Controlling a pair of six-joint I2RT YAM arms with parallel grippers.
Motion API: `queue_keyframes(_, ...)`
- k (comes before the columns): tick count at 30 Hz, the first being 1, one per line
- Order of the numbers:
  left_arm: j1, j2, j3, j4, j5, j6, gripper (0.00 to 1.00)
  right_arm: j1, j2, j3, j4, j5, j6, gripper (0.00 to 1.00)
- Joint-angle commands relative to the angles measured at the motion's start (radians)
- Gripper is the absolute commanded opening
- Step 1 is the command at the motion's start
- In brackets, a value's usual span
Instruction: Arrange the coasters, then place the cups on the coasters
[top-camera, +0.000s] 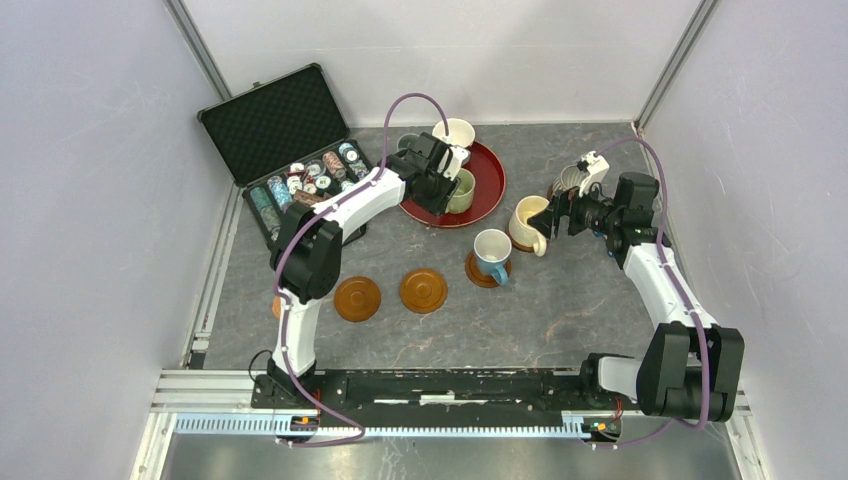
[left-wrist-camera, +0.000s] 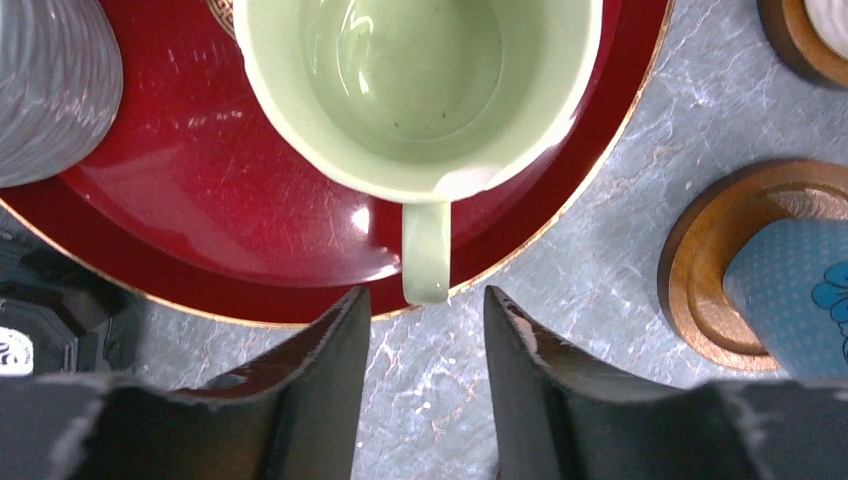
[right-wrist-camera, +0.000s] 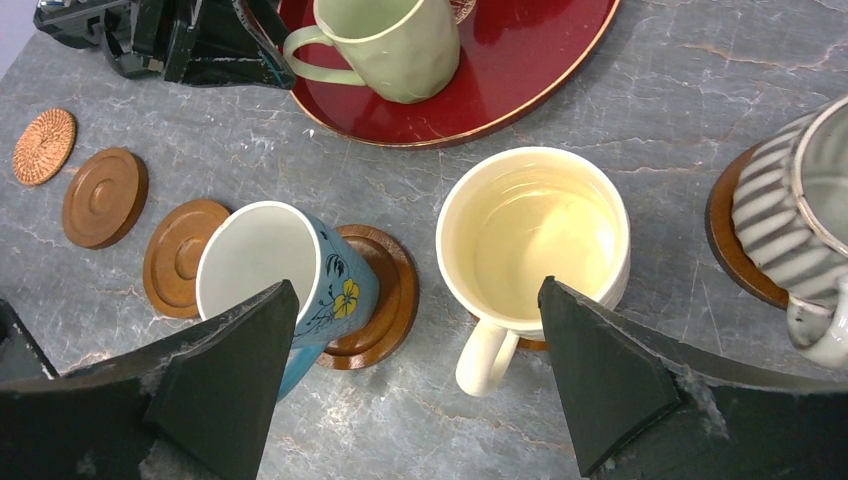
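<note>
pale green ceramic mug (left-wrist-camera: 420, 90) on red round tray (left-wrist-camera: 200, 200), handle (left-wrist-camera: 426, 250) just ahead of half-open empty left gripper (left-wrist-camera: 427, 310); right gripper (right-wrist-camera: 415, 285) wide open, empty.

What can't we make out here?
- Top: left gripper covers part of green mug.
- Top: chips in case too small to read.
- Left wrist: grey mug cut by left edge, blue mug by right.
- Right wrist: ribbed mug cut by right edge.

The white-shelled, black-jointed left arm (top-camera: 350, 203) matches the right arm (top-camera: 660, 280); a thin purple cable (top-camera: 415, 96) loops along each. The left gripper (left-wrist-camera: 425, 295) has matte black wedge fingers (left-wrist-camera: 320, 380) (edges chipped pale).
</note>
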Motion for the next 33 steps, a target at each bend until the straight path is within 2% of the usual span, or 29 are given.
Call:
queue_keyframes(1, -0.006, 0.066, 0.151, -0.095, -0.020, -0.021, 0.57, -0.003, 0.004, 0.003, 0.033, -0.040, 0.004, 0.98)
queue_keyframes(6, -0.006, 0.158, 0.274, -0.150, -0.015, -0.044, 0.56, -0.004, 0.008, 0.003, 0.029, -0.041, 0.002, 0.98)
queue_keyframes(13, -0.006, 0.233, 0.376, -0.174, -0.036, -0.091, 0.48, -0.005, 0.014, 0.003, 0.025, -0.037, 0.004, 0.98)
queue_keyframes(15, -0.006, 0.234, 0.383, -0.174, -0.027, -0.122, 0.41, -0.004, 0.016, 0.003, 0.023, -0.036, 0.004, 0.98)
queue_keyframes(17, -0.006, 0.229, 0.381, -0.174, -0.018, -0.146, 0.26, -0.005, 0.018, 0.003, 0.023, -0.037, 0.004, 0.98)
queue_keyframes(19, -0.006, 0.215, 0.373, -0.177, -0.023, -0.168, 0.07, -0.005, 0.016, 0.003, 0.023, -0.035, 0.006, 0.98)
queue_keyframes(20, -0.006, 0.203, 0.365, -0.178, -0.033, -0.183, 0.03, -0.005, 0.016, 0.002, 0.025, -0.035, 0.009, 0.98)
queue_keyframes(24, -0.006, 0.128, 0.315, -0.173, -0.117, -0.234, 0.02, -0.005, 0.008, 0.003, 0.024, -0.028, 0.010, 0.98)
queue_keyframes(33, -0.015, -0.195, 0.124, -0.109, -0.367, -0.387, 0.02, -0.006, -0.007, -0.004, 0.032, -0.007, 0.013, 0.98)
